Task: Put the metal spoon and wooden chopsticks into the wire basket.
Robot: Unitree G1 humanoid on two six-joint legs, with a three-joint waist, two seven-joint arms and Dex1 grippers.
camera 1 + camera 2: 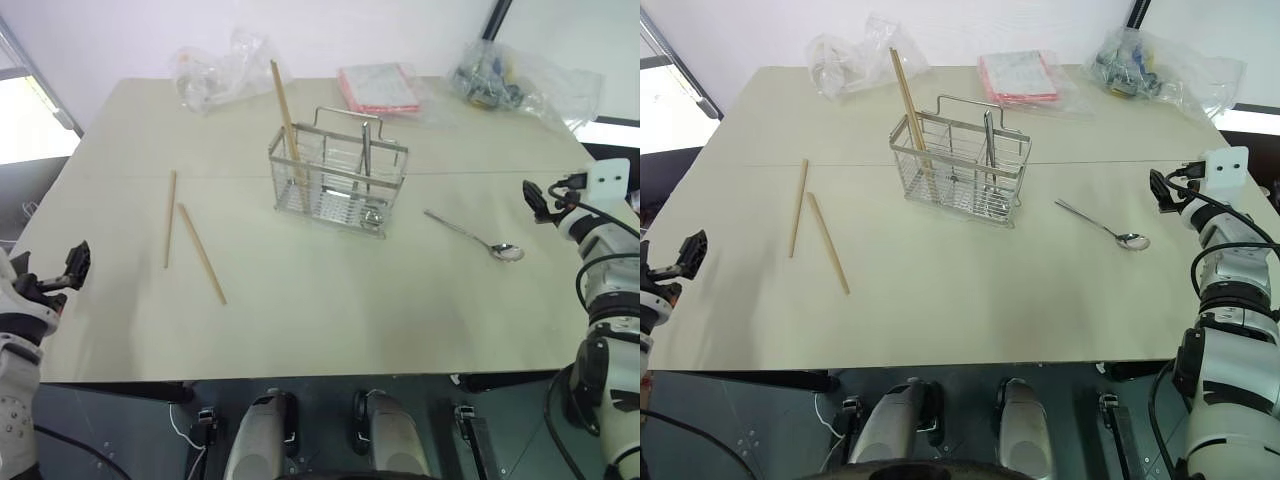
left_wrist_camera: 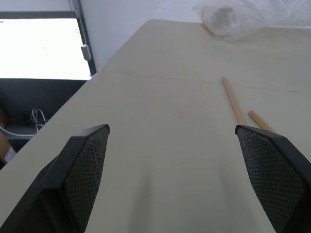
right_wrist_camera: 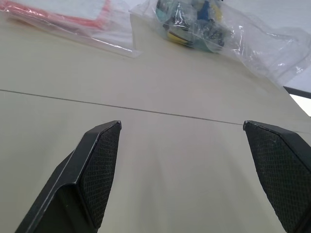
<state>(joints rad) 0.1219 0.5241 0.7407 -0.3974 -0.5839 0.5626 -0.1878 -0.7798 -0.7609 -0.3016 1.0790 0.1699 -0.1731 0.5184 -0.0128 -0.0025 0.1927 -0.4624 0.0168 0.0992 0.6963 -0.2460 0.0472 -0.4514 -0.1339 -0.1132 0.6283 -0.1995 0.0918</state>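
The wire basket [image 1: 340,190] stands upright at the middle of the table, and two wooden chopsticks lean in its left end. Two more wooden chopsticks [image 1: 170,218] [image 1: 201,252] lie flat on the table left of the basket, also seen as chopsticks [image 2: 234,101] in the left wrist view. The metal spoon [image 1: 472,236] lies right of the basket, bowl toward the near right. My left gripper [image 1: 78,265] hovers open at the table's left edge, short of the lying chopsticks. My right gripper [image 1: 535,200] is open at the right edge, beyond the spoon, with nothing between its fingers [image 3: 99,165].
Along the far edge sit a crumpled clear bag [image 1: 215,70], a red-and-white packet in plastic [image 1: 378,88] and a clear bag of small items [image 1: 500,80]. A seam line [image 3: 121,108] crosses the beige table [image 1: 330,310].
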